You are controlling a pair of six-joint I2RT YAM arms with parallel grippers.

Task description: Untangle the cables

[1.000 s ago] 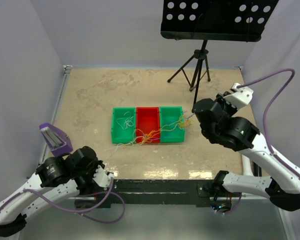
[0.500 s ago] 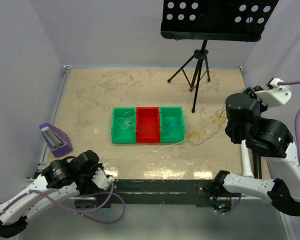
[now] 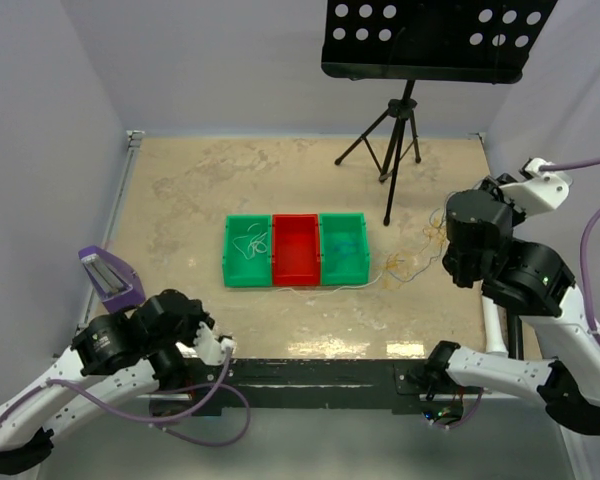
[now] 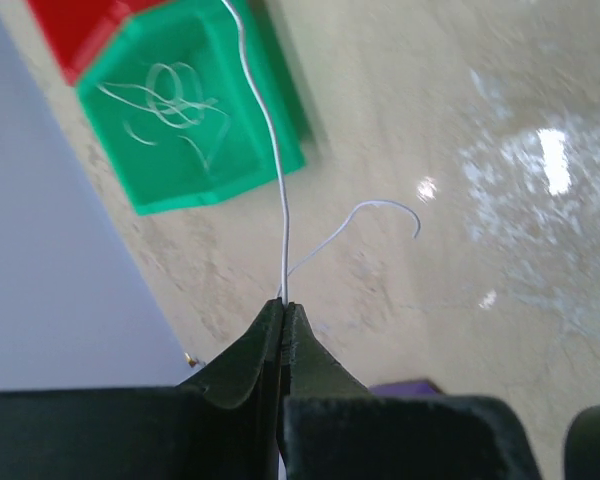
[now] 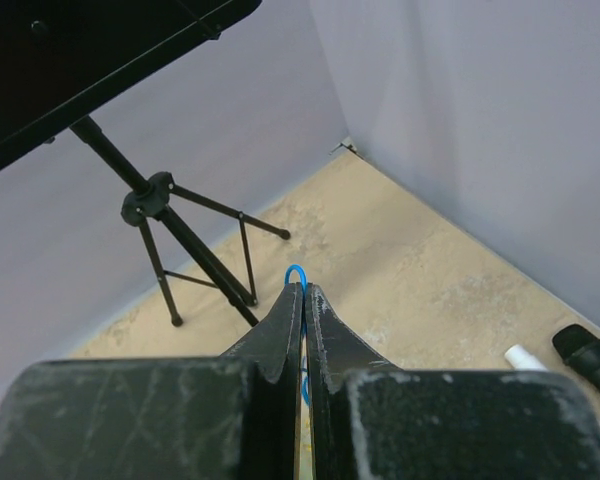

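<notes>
Left fingers (image 4: 248,352) pinch whitish cable (image 4: 275,170); right fingers (image 5: 280,332) seemingly nip blue cable (image 5: 296,270).

Your tabletop (image 3: 180,190) looks like mottled beige stone, glossy toward its near edge. The green bin (image 3: 246,279) and red bin (image 3: 295,250) are smooth plastic. The whitish cable (image 4: 274,150) and blue cable (image 5: 296,267) look slick, and the left gripper (image 4: 283,306) is matt and dark.

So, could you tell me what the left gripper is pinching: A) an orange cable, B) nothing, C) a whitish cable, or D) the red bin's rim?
C: the left wrist view shows the left gripper shut on a whitish cable running up past the green bin.
</notes>
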